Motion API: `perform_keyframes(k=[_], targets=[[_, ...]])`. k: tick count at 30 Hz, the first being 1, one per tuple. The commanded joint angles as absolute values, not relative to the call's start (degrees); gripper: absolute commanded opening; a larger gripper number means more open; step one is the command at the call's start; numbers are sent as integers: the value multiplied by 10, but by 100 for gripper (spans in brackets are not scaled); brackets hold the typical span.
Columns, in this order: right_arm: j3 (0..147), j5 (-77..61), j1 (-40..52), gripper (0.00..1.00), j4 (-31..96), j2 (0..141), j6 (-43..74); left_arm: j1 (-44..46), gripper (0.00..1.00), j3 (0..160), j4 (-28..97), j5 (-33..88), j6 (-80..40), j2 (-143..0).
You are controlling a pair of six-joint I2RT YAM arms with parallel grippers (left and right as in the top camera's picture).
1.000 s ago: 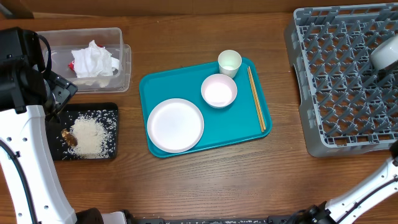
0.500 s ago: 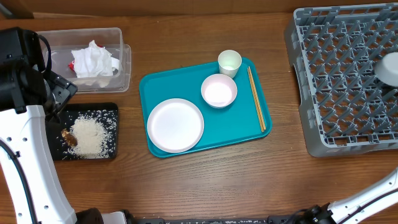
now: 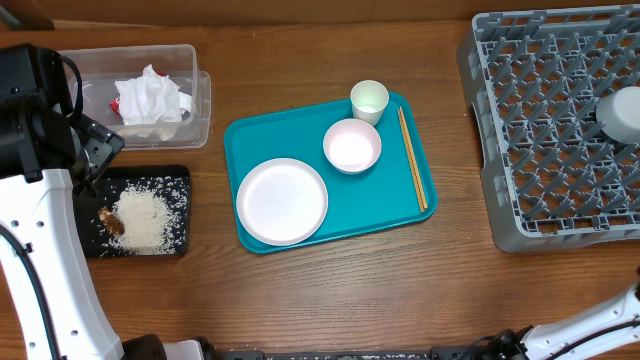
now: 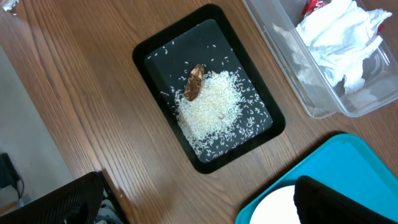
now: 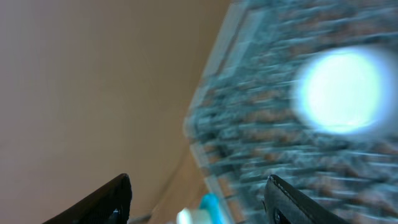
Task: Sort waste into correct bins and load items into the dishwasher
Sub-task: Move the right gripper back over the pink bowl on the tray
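Observation:
A white bowl (image 3: 622, 112) lies in the grey dishwasher rack (image 3: 550, 130) near its right edge. In the blurred right wrist view that bowl (image 5: 341, 92) is apart from my right gripper (image 5: 199, 202), which is open and holds nothing. On the teal tray (image 3: 400, 215) sit a plate (image 3: 282, 200), a second bowl (image 3: 352, 146), a cup (image 3: 369, 98) and chopsticks (image 3: 413, 160). My left gripper (image 4: 199, 205) hangs open and empty above the table beside the black tray bin (image 4: 155, 53), which holds rice (image 4: 208, 112) and a brown scrap (image 4: 194, 82). Tissues (image 4: 339, 31) and a red wrapper (image 4: 311, 6) fill the clear tub (image 4: 323, 106).
The left arm's white link (image 3: 45, 270) runs along the table's left edge beside the black tray (image 3: 178, 180). The right arm's link (image 3: 590, 320) crosses the bottom right corner. Bare wood lies between the teal tray and the rack.
The right gripper opened and let go of the white bowl, which settled lower into the rack. The gripper drew back, out of the overhead view. The left arm has not moved.

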State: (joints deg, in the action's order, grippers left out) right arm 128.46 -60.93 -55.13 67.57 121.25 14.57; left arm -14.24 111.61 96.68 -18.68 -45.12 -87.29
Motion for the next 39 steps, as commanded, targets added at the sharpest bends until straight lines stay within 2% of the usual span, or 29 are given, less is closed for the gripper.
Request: perform_keyframes(k=[1, 2, 3, 4, 5, 6, 9, 11, 12, 13, 14, 22, 27, 28, 29, 30, 31, 37, 38, 39], targets=[[1287, -787, -493, 71, 691, 1172, 88, -142, 100, 1115, 968, -194, -465, -874], [1287, -827, -472, 77, 707, 1166, 64, -142, 100, 1115, 968, -194, -465, -874], [1287, -848, -451, 90, 730, 1162, 40, -142, 100, 1115, 968, -194, -465, -874], [1287, -851, -429, 95, 760, 1160, 19, -142, 100, 1115, 968, -194, -465, -874], [1287, -845, -405, 75, 794, 1159, -6, -142, 100, 1115, 968, -194, -465, -874], [1287, -829, -375, 66, 830, 1159, -37, -142, 100, 1115, 968, -194, -465, -874], [1286, -737, -291, 62, 895, 1159, -122, -142, 100, 1115, 968, -194, -465, -874], [1286, -638, -226, 68, 920, 1159, -140, -142, 100, 1115, 968, -194, -465, -874], [1286, -588, -194, 64, 928, 1159, -140, -142, 100, 1115, 968, -194, -465, -874], [1286, -523, -152, 49, 933, 1159, -137, -142, 100, 1115, 968, -194, -465, -874], [1286, -483, -125, 44, 935, 1159, -129, -142, 100, 1115, 968, -194, -465, -874], [1286, -58, 122, 44, 901, 1162, 135, -142, 100, 1115, 968, -194, -465, -874], [1286, -11, 227, 44, 901, 1179, 218, -142, 100, 1115, 968, -194, -465, -874], [1286, -11, 246, 45, 897, 1188, 229, -142, 100, 1115, 968, -194, -465, -874], [1286, -11, 260, 53, 892, 1195, 233, -142, 100, 1115, 968, -194, -465, -874], [1286, -10, 273, 93, 886, 1203, 241, -142, 100, 1115, 968, -194, -465, -874], [1286, -9, 285, 100, 879, 1213, 243, -142, 100, 1115, 968, -194, -465, -874], [1286, -9, 325, 100, 840, 1280, 261, -142, 100, 1115, 968, -194, -465, -874], [1286, -9, 327, 99, 832, 1293, 270, -142, 100, 1115, 968, -194, -465, -874], [1286, -9, 327, 93, 825, 1304, 274, -142, 100, 1115, 968, -194, -465, -874]])
